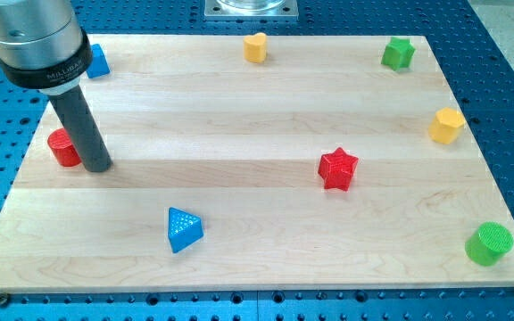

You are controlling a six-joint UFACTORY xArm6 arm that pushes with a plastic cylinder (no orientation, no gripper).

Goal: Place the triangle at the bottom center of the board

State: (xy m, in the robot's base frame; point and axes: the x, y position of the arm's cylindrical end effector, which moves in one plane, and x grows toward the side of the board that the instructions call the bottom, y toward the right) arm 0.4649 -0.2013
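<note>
A blue triangle [184,229] lies on the wooden board [239,116] at the view's lower left. My tip [96,167] rests on the board at the left, above and to the left of the triangle and well apart from it. A red round block [62,147] sits right beside the rod on its left, partly hidden by it.
A blue block [97,61] sits at the top left, partly behind the arm. A yellow block [255,47] is at top centre, a green star [398,53] at top right, a yellow block [447,126] at the right edge, a red star [337,168] right of centre, a green cylinder [489,243] at bottom right.
</note>
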